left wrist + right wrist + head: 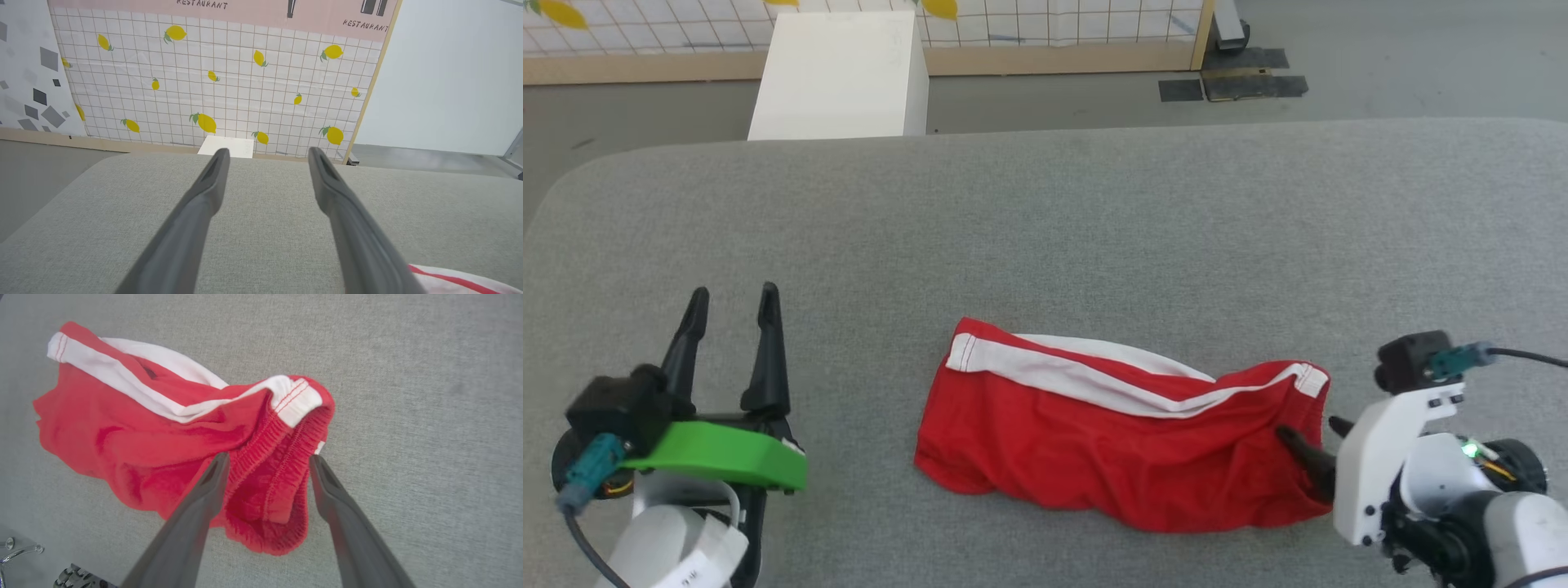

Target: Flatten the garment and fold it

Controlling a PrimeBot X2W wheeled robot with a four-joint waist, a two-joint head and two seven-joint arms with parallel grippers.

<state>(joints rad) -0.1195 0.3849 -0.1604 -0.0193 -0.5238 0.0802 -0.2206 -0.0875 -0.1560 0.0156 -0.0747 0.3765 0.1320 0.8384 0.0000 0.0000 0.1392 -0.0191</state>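
- Dark fingers of the right gripper (268, 458), closest to the lens in its wrist view, stand spread wide and released, clasping nothing. They straddle the open elastic waistband (261, 449) of the red basketball shorts (143, 437); whether they touch the cloth I cannot tell.
- Over on the robot's left, the left gripper (734, 291) is likewise released, jaws parted above bare tabletop, well apart from the shorts.
- Crumpled and loosely doubled over, the shorts lie near the front middle of the grey fabric-covered table (1045, 229). Their waistband is at the robot's right end and a white-trimmed leg hem at the left, with a white side stripe (1094, 380) along the far edge.
- Open grey surface runs beyond the shorts and to both sides, out to the table's rounded far-left corner.
- Cloth layers underneath are hidden, and both forearms are cut off by the lower frame edge. A red-and-white corner of the shorts peeks into the left wrist view at lower right.
- Past the far edge, off the table, stand a white box (841, 73), a lemon-patterned tiled wall panel (212, 81) under "RESTAURANT" lettering, and dark floor mats (1241, 82).
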